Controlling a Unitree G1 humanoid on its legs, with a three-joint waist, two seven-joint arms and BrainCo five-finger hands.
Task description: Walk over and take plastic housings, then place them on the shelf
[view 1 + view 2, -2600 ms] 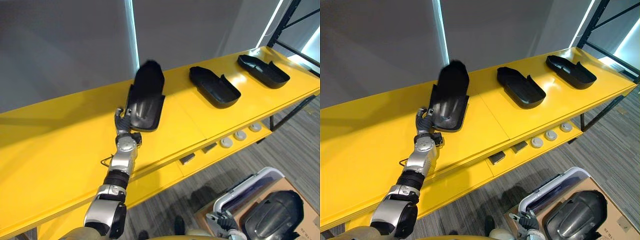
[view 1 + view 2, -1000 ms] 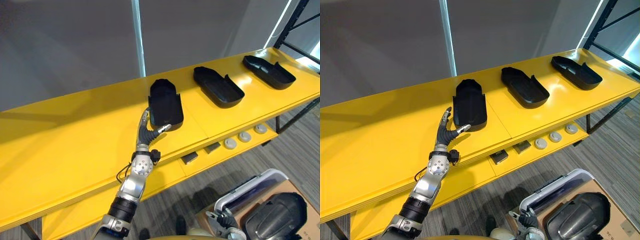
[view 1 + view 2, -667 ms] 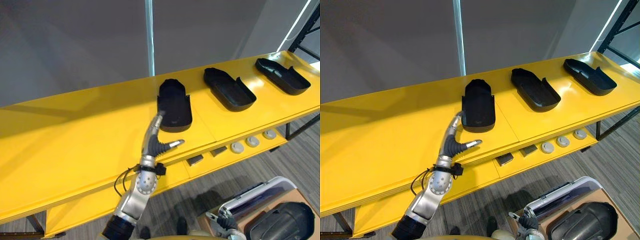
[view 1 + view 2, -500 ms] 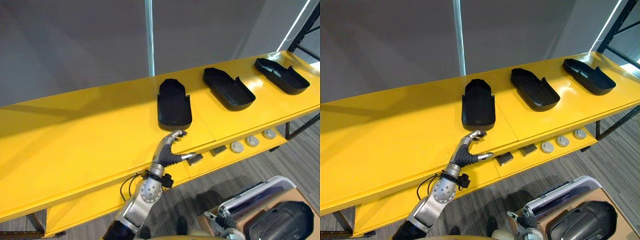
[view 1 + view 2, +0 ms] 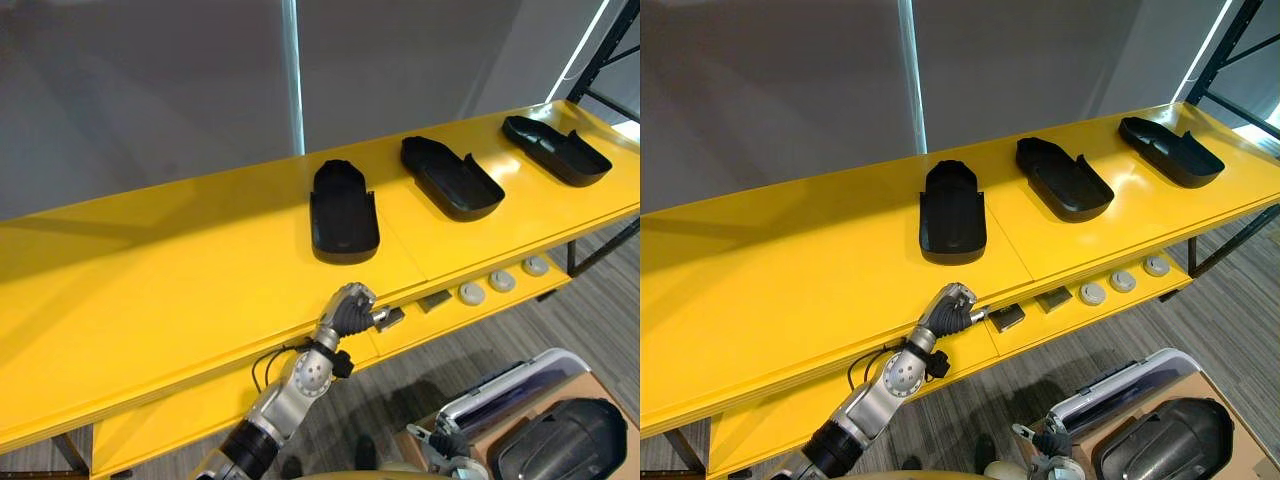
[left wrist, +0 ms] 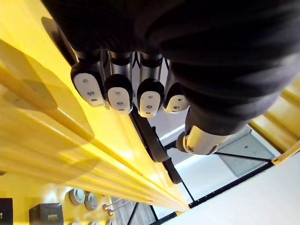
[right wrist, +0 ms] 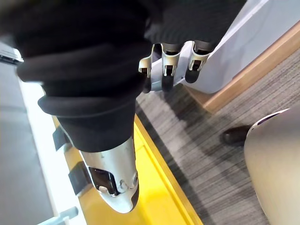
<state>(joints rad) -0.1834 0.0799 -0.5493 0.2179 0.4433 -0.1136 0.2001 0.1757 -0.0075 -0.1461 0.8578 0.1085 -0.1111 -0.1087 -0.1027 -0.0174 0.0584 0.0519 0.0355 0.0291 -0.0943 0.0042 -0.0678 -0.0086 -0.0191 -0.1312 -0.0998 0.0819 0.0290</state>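
Observation:
Three black plastic housings lie in a row on the yellow shelf (image 5: 180,290): the nearest (image 5: 344,210) in the middle, one (image 5: 452,178) further right and one (image 5: 555,150) at the far right end. My left hand (image 5: 350,308) hangs in front of the shelf's front edge, below the nearest housing and apart from it, fingers curled into an empty fist (image 6: 126,91). My right hand (image 7: 168,70) hangs low at my side with straight fingers, holding nothing. Another black housing (image 5: 565,440) lies in a cardboard box at the lower right.
Under the top board, a lower yellow ledge carries round grey discs (image 5: 500,282) and small dark blocks (image 5: 434,301). A pale plastic bin (image 5: 500,385) stands on cardboard at the lower right. A dark rack post (image 5: 600,50) rises at the far right.
My left hand has drawn back from the nearest housing to below the shelf's front edge and curled from open to shut, empty. The housing now lies flat on the shelf.

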